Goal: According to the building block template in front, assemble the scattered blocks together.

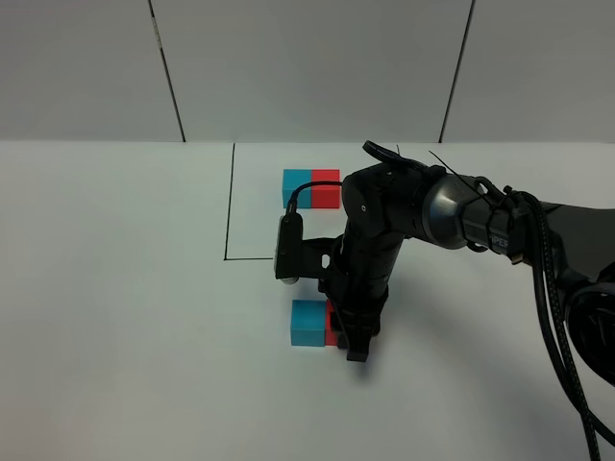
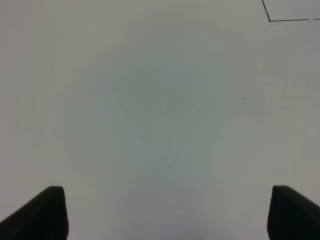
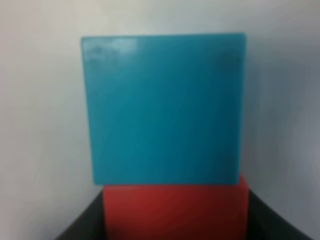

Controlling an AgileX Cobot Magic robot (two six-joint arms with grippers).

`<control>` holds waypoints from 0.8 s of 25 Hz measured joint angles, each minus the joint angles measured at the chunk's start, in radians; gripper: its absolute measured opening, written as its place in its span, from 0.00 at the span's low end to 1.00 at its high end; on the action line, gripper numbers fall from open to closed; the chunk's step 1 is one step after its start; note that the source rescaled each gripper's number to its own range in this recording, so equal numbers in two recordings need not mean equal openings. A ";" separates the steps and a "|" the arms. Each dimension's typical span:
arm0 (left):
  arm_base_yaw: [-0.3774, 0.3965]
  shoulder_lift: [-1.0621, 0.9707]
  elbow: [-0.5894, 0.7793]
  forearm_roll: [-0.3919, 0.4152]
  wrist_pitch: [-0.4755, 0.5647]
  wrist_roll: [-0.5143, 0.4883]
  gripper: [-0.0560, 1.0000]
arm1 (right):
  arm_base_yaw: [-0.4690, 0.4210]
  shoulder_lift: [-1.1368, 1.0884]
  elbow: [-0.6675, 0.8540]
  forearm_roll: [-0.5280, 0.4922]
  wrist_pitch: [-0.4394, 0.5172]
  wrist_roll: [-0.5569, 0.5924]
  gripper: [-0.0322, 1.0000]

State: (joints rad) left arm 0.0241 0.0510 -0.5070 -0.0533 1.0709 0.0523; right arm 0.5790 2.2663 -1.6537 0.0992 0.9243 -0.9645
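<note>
The building block template sits at the back inside a black-lined rectangle: a cyan cube (image 1: 296,185) joined to a red cube (image 1: 326,187), cyan on the left. Of the scattered blocks, the loose cyan cube (image 1: 308,323) rests on the table nearer the front. The loose red cube (image 1: 332,324) presses against its right face, mostly hidden by my right gripper (image 1: 354,348). The right wrist view shows the cyan cube (image 3: 164,107) beyond the red cube (image 3: 175,212), with a dark finger on each side of the red one. My left gripper (image 2: 167,215) hangs open over bare table.
A thin black outline (image 1: 231,216) marks the template area on the white table; its corner (image 2: 270,20) shows in the left wrist view. The right arm and its cables (image 1: 548,279) stretch in from the right edge. Grey wall panels stand behind the table.
</note>
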 joint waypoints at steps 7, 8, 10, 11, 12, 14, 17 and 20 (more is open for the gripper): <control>0.000 0.000 0.000 0.000 0.000 0.000 0.71 | 0.000 0.000 0.000 0.003 -0.005 -0.007 0.04; 0.000 0.000 0.000 0.000 0.000 0.000 0.71 | 0.000 0.000 0.000 0.004 -0.008 -0.006 0.04; 0.000 0.000 0.000 0.000 0.000 0.000 0.71 | 0.000 0.000 0.000 0.010 -0.019 -0.003 0.08; 0.000 0.000 0.000 0.000 0.000 0.000 0.71 | 0.000 0.000 0.000 0.015 -0.032 0.000 0.14; 0.000 0.000 0.000 0.000 0.000 0.000 0.71 | 0.001 0.001 0.001 0.017 -0.041 0.000 0.26; 0.000 0.000 0.000 0.000 0.000 0.000 0.71 | 0.001 -0.001 0.002 0.017 -0.047 0.007 0.53; 0.000 0.000 0.000 0.000 0.000 0.000 0.71 | 0.001 -0.036 0.002 0.012 -0.039 0.036 0.97; 0.000 0.000 0.000 0.000 0.000 0.000 0.71 | 0.001 -0.098 0.002 0.004 -0.012 0.104 1.00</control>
State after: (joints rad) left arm 0.0241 0.0510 -0.5070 -0.0533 1.0709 0.0523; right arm 0.5800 2.1687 -1.6515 0.1033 0.9125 -0.8603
